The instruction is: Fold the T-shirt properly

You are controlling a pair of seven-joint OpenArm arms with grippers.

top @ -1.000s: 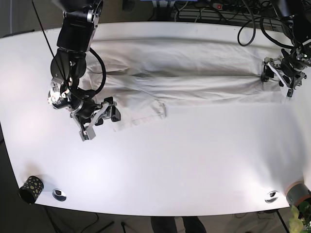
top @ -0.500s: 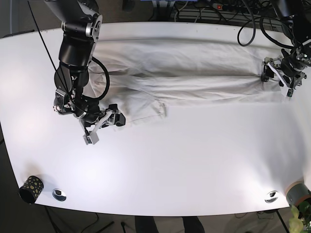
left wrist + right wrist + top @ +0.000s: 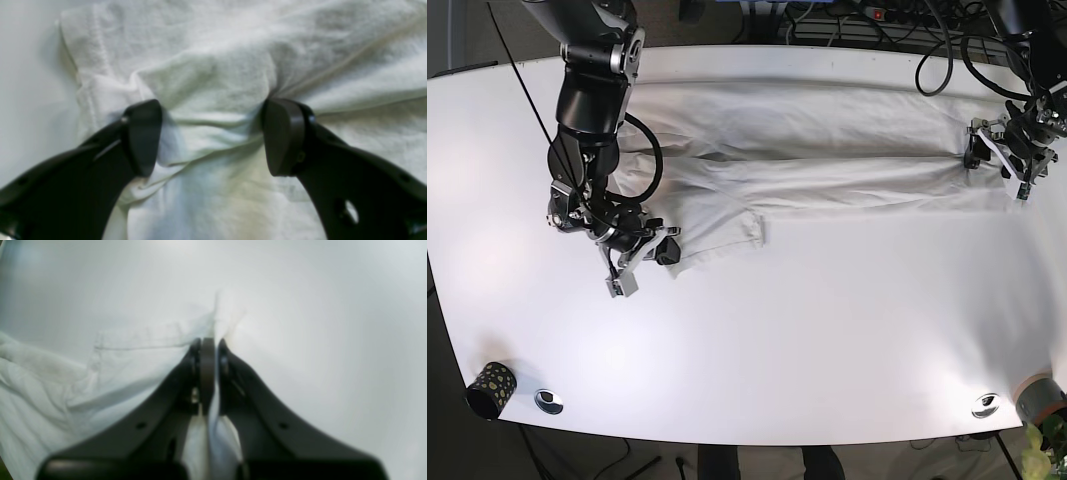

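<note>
The white T-shirt (image 3: 807, 150) lies stretched along the back of the white table (image 3: 827, 330), with a sleeve (image 3: 722, 232) pointing toward the front. My right gripper (image 3: 652, 262), on the left in the base view, is shut on the sleeve's edge; in the right wrist view the fabric (image 3: 133, 356) is pinched in my right gripper (image 3: 208, 350). My left gripper (image 3: 1007, 155) is at the shirt's right end. In the left wrist view my left gripper (image 3: 211, 136) is open and presses down on the cloth (image 3: 213, 66), with a bunched fold between its jaws.
A dotted black cup (image 3: 490, 388) and a metal disc (image 3: 549, 400) sit at the front left. Another disc (image 3: 985, 405) and a grey roll (image 3: 1039, 398) sit at the front right. Cables (image 3: 897, 30) lie behind the table.
My right gripper moved right, up to the sleeve's edge, and closed on it. The sleeve has shifted slightly. My left gripper has stayed in place.
</note>
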